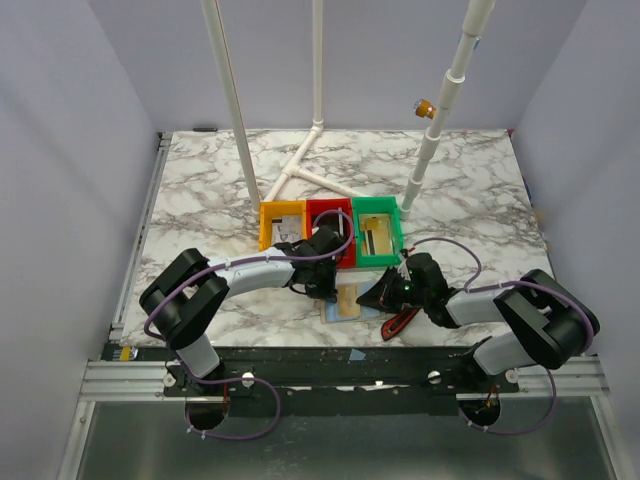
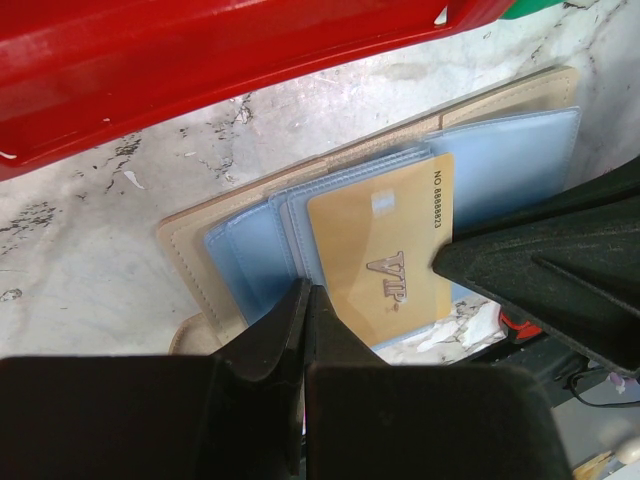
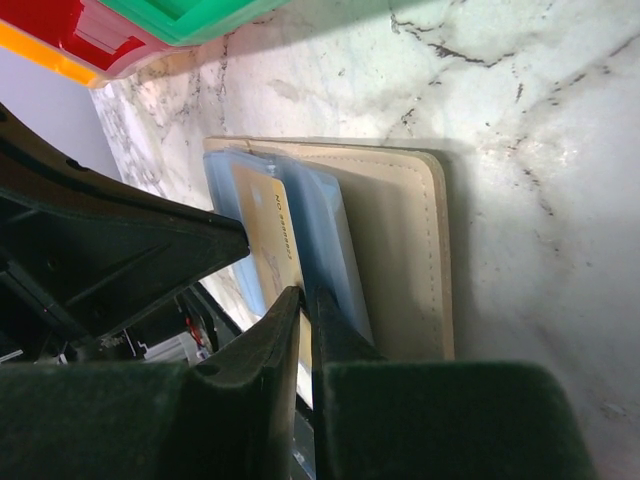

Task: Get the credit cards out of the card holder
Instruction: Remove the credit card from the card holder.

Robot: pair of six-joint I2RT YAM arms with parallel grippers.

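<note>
1. A white marble-patterned table top (image 1: pixel 200 190) with grey veins fills the middle of the top view
2. A pale lilac left wall (image 1: pixel 70 150), back wall (image 1: pixel 380 60) and right wall (image 1: pixel 590 120) close it in
3. White pipes (image 1: pixel 230 100) rise from its far half, joined low by a T-piece (image 1: pixel 300 165); one carries a brass-coloured fitting (image 1: pixel 426 107)
4. An aluminium rail (image 1: pixel 130 378) runs along the near edge, a dull grey panel (image 1: pixel 330 450) below it
5. The light is soft and even
</note>
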